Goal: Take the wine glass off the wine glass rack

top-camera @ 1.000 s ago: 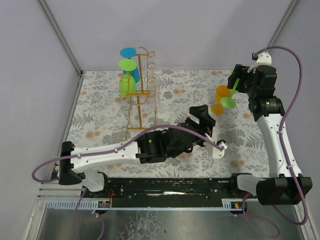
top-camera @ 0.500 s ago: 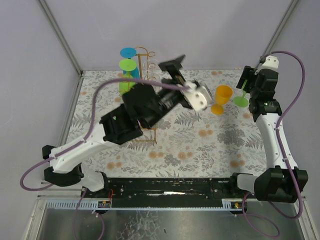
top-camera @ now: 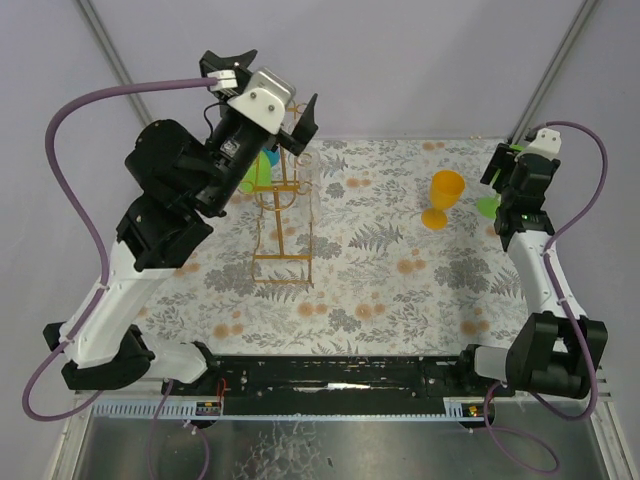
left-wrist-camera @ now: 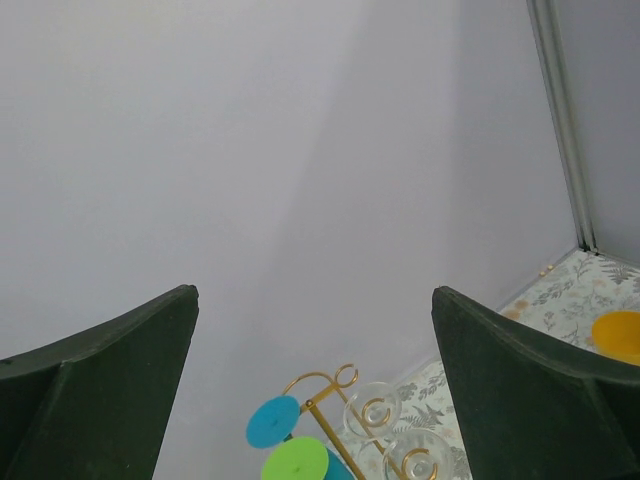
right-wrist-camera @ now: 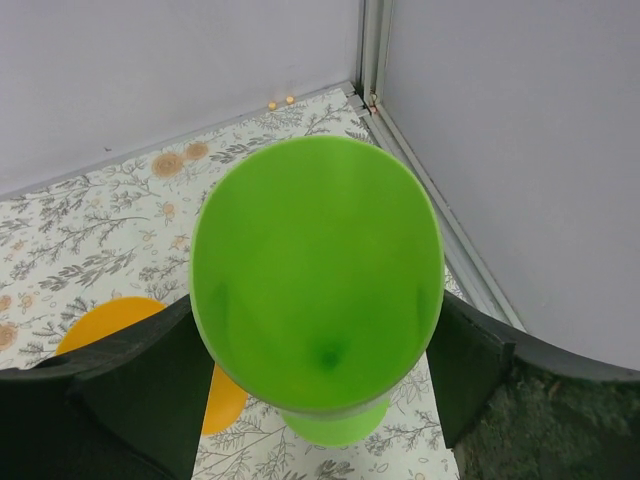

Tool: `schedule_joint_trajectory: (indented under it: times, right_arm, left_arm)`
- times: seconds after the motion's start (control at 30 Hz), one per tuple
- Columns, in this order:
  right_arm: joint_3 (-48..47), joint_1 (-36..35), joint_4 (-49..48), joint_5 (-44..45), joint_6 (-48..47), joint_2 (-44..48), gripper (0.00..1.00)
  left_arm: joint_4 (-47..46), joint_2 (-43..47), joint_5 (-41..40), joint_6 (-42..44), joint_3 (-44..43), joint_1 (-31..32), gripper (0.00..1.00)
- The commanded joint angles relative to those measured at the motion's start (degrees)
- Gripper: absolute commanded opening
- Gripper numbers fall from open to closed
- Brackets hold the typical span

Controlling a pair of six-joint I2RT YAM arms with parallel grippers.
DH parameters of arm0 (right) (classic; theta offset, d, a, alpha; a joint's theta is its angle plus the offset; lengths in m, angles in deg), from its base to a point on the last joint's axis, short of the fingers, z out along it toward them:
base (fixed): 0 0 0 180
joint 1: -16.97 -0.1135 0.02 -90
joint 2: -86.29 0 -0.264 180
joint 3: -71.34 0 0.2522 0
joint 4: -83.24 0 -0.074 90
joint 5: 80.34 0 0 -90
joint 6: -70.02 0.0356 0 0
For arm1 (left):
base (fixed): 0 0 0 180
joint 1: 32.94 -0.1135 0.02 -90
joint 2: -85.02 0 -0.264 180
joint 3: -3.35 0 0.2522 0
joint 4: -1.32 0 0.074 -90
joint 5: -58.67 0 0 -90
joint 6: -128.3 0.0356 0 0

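Observation:
The gold wire wine glass rack (top-camera: 280, 225) stands at the far left of the table, and its curled top hooks (left-wrist-camera: 318, 398) show in the left wrist view. A green wine glass (top-camera: 258, 172) hangs on it, beside clear glasses (top-camera: 303, 170). Round blue (left-wrist-camera: 272, 420) and green (left-wrist-camera: 295, 460) feet and clear feet (left-wrist-camera: 372, 410) sit in the hooks. My left gripper (top-camera: 268, 85) (left-wrist-camera: 312, 292) hangs high above the rack, open and empty. My right gripper (top-camera: 500, 190) (right-wrist-camera: 315, 310) is shut on the bowl of a second green wine glass (top-camera: 487, 205) (right-wrist-camera: 318, 270), upright at the far right corner.
An orange wine glass (top-camera: 445, 190) (right-wrist-camera: 100, 325) stands upright on the floral table cover (top-camera: 380, 280), just left of the right gripper. The enclosure's walls and corner post (right-wrist-camera: 372, 60) are close behind the right gripper. The left arm's purple cable (top-camera: 70, 130) loops out to the left.
The left arm has swung up from low over the table's middle to high above the rack, its jaws spreading wide. The right arm carried the green glass rightward to the corner and still holds it above the table.

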Motion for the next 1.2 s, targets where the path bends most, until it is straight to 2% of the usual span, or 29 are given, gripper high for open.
schedule_joint_trajectory:
  times: [0.0, 0.13, 0.3, 0.7, 1.17]
  right_arm:
    - [4.4, 0.1, -13.4, 0.6, -0.2, -1.4, 0.79]
    - [10.0, 0.1, -20.1, -0.3, -0.4, -1.8, 0.79]
    - [18.7, 0.1, -35.4, -4.3, -3.4, -2.4, 0.79]
    - [20.5, 0.1, -44.4, -6.3, -3.9, -9.7, 0.8]
    - [20.6, 0.1, -48.0, -4.3, -3.1, -16.7, 0.85]
  left_arm:
    - [2.1, 1.3, 1.6, -7.4, 0.7, -2.9, 1.0]
    - [2.2, 2.9, 2.2, -9.0, 2.9, -4.3, 1.0]
    - [3.2, 3.2, 2.9, -10.2, 3.2, -5.1, 1.0]
    - [3.6, 4.6, 2.8, -10.4, 5.7, -5.9, 1.0]
    - [3.4, 7.1, 2.4, -10.1, 8.4, -6.6, 1.0]
